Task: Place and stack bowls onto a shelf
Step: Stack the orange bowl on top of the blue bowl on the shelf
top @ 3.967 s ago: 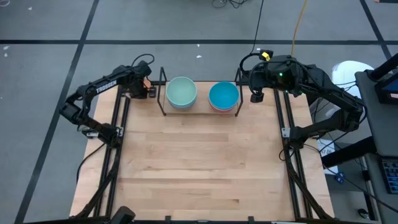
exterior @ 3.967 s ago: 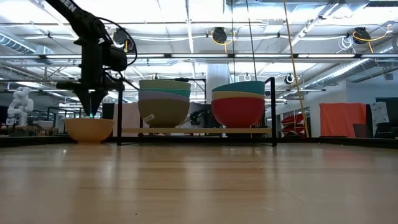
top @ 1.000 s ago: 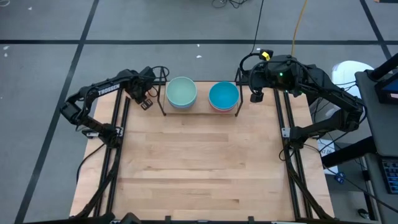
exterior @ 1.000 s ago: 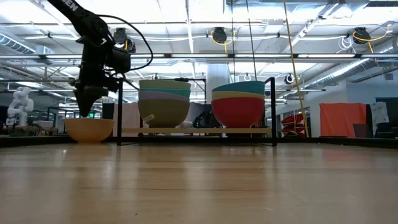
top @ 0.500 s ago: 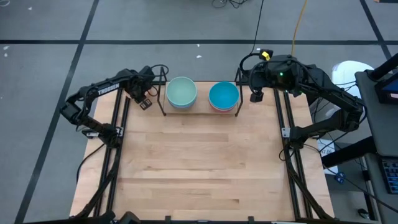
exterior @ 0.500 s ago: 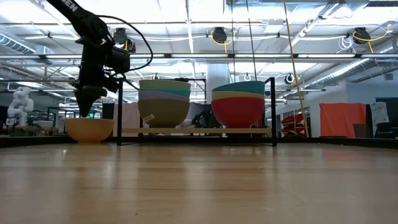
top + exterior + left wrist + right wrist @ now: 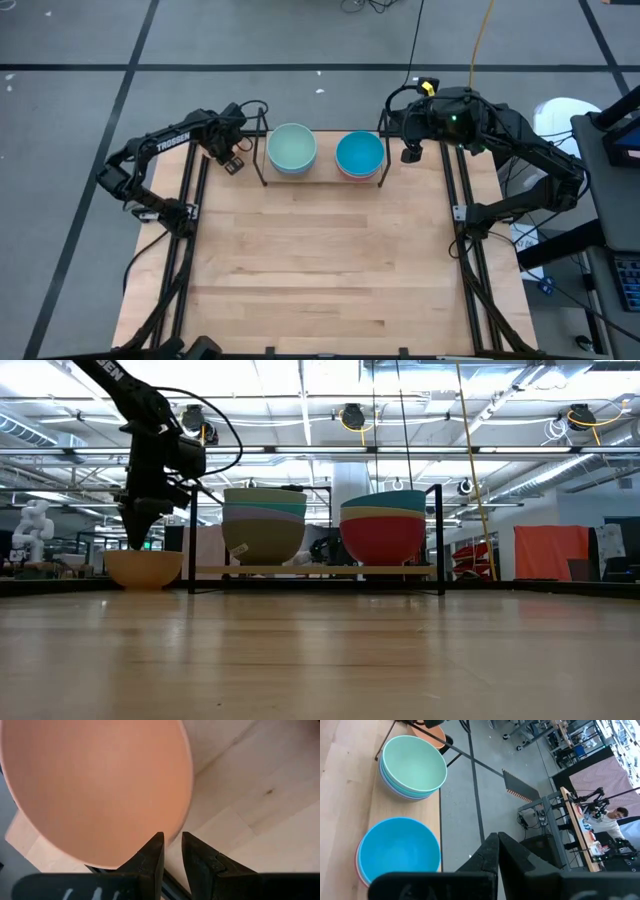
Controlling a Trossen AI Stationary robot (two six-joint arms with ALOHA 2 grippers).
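Observation:
The orange bowl [image 7: 143, 568] stands on its base on the table's far left corner, just left of the shelf [image 7: 315, 570]. My left gripper [image 7: 173, 845] is down at the bowl's rim, partly open. On the shelf's wooden board stand two stacks of bowls. The left stack is topped by the mint green bowl [image 7: 292, 147], the right one by a teal-blue bowl [image 7: 359, 153]. My right gripper [image 7: 498, 837] is shut on nothing and hangs in the air at the shelf's right end [image 7: 408, 155]. My left gripper is at the orange bowl's rim [image 7: 180, 825], not yet holding it, with one finger [image 7: 154, 852] over the bowl's inside and the other outside the wall. It comes from above, slanting down. The bowl stays upright with its base [image 7: 143, 585] on the table.
The shelf's black wire uprights [image 7: 190, 535] rise close beside the orange bowl. The table's far and left edges run right by my left gripper. The wide wooden tabletop [image 7: 320, 260] lies in front of the shelf.
Since four seconds ago my left gripper has turned and tipped over the orange bowl. Over the last second it has kept almost still, and the bowl stands where it did.

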